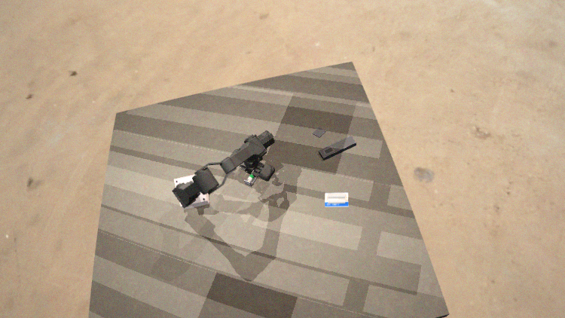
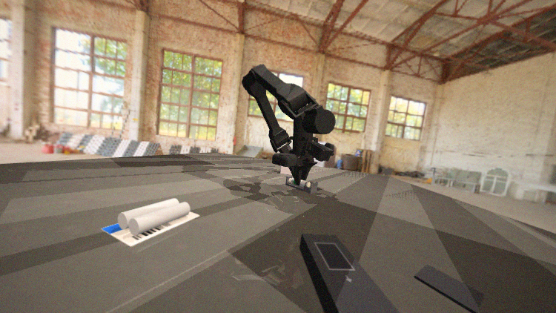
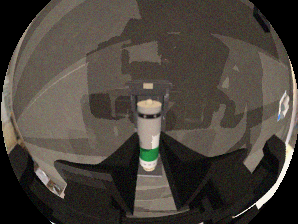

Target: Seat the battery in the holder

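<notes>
My end effector (image 3: 149,179) grips the battery (image 3: 149,137) at its green-banded end, its long axis running straight ahead from my fingers, low over the holder (image 2: 302,185) on the desk (image 1: 316,245).

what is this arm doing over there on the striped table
A single black robot arm has its hand shut on a small grey battery with a green band, and holds it low over the battery holder on the table. The battery is not released. Off to the side lie a pack of two white cylinders, a black remote-like bar and a small dark tile, all untouched.
</notes>
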